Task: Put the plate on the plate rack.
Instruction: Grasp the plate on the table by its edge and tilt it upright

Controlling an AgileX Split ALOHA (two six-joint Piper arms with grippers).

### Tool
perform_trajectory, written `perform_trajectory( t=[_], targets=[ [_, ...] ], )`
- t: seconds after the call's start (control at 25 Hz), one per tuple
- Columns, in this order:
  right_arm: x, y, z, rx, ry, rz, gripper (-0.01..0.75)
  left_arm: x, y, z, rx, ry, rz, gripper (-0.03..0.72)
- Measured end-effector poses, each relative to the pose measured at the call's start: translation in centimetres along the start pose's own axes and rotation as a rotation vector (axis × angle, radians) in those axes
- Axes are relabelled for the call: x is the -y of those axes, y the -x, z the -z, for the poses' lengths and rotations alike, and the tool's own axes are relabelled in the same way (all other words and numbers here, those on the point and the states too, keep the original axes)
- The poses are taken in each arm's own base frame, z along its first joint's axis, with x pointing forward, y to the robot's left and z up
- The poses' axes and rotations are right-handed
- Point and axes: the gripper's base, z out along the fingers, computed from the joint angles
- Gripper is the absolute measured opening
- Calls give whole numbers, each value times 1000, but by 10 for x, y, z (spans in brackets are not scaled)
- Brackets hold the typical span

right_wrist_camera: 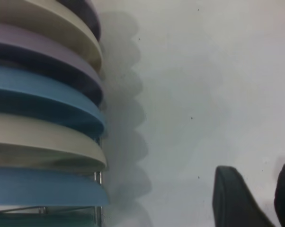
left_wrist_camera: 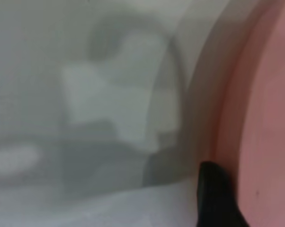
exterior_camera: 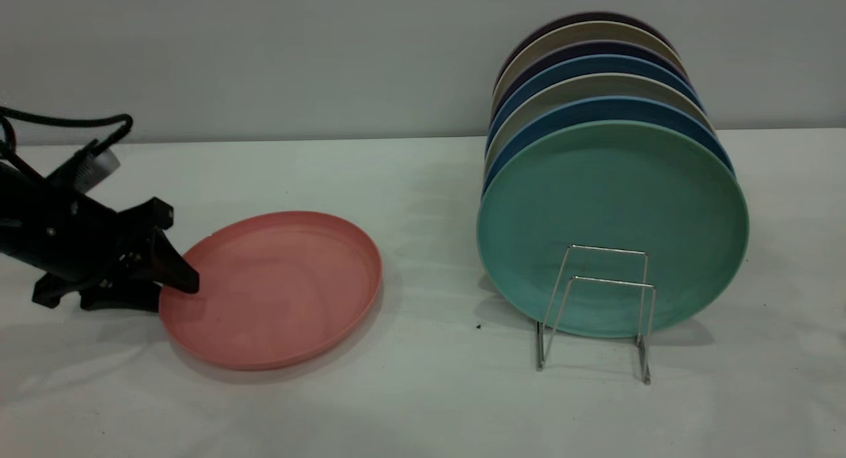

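At the plate's (exterior_camera: 277,289) nine o'clock edge, the left gripper (exterior_camera: 173,273) straddles the rim, fingers apart, not yet clamped. Plate lies flat, rack (exterior_camera: 595,312) well off at three o'clock. Right gripper (right_wrist_camera: 256,198) hangs apart beyond the rack.

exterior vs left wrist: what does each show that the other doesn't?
Exterior only: the plate rack at the right, its front wire loops free, with the teal-green plate and a row of other plates standing behind them; also the whole pink plate lying flat on the table, and the left gripper at its left rim.

Left wrist only: a close look at the rim, one dark fingertip on the plate's surface just inside the edge.

Both: the plate, the left gripper, the white table. The right gripper appears in neither.
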Motion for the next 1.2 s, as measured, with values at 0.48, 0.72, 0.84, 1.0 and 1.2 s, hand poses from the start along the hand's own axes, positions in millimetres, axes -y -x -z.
perform_trajectory(
  t=[0.48, 0.72, 0.84, 1.0, 1.2],
  targets=[
    [0, 0, 0, 2, -1, 0, 239, -3, -3, -9, -17, 9, 8, 196],
    [0, 0, 0, 2, 0, 1, 239, -3, -4, -10, -20, 4, -3, 21],
    [-1, 1, 0, 2, 9, 12, 239, -1, -4, -9, -24, -9, -12, 17],
    [-8, 5, 10, 25, 33, 54, 239, 8, 2, 3, -7, -51, -47, 18],
    [-26, 11, 32, 65, 88, 92, 239, 31, 16, 34, 54, -128, -103, 18]
  ],
)
